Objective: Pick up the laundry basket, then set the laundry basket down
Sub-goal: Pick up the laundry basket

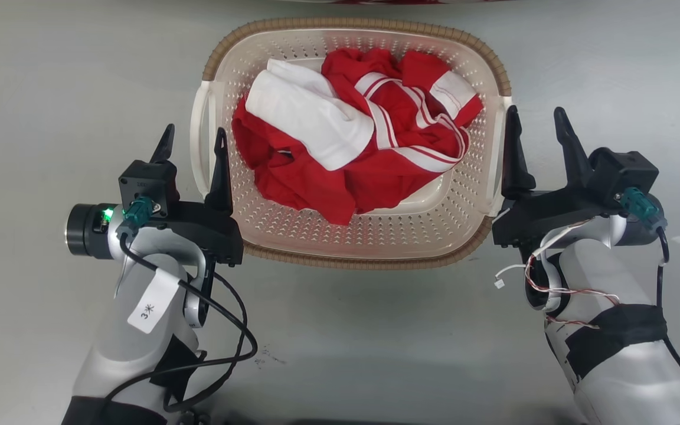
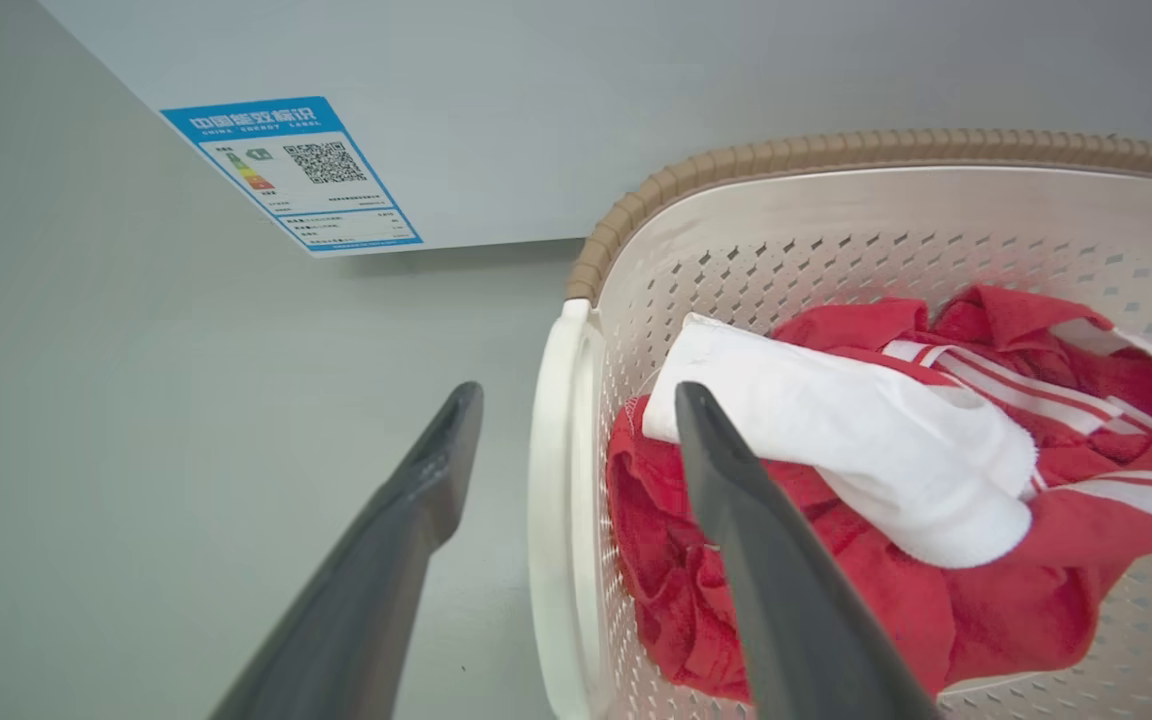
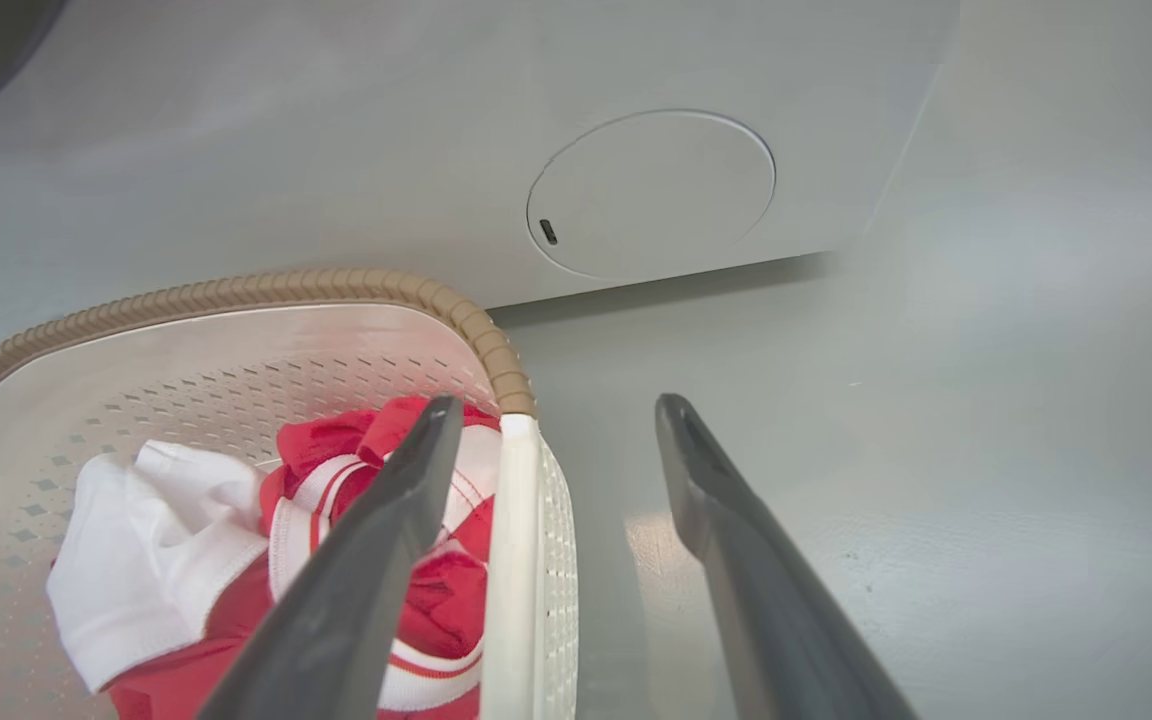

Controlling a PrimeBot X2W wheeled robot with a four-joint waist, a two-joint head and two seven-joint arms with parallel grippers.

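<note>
Left pincer (image 1: 194,131): spread, gripping nothing, astride the white left handle (image 1: 199,147) (one finger inside the wall).
Right pincer (image 1: 535,112): spread too, at the right handle (image 1: 496,154).
Laundry basket (image 1: 352,237): upper centre on the floor (image 1: 340,348), between both arms, long axis left-right.
Writing: forearm tag (image 1: 152,301) reads "3"; blue energy label (image 2: 291,172), QR code, fine print too small.

Count: 1 laundry basket (image 1: 375,233) with 2 white handles (image 1: 200,141); inside the basket, 1 red striped garment (image 1: 399,147) and 1 white cloth (image 1: 310,118); flanking it, 2 grippers (left gripper (image 1: 195,130), right gripper (image 1: 535,110)); beyond it, 1 blue label (image 2: 291,170).
</note>
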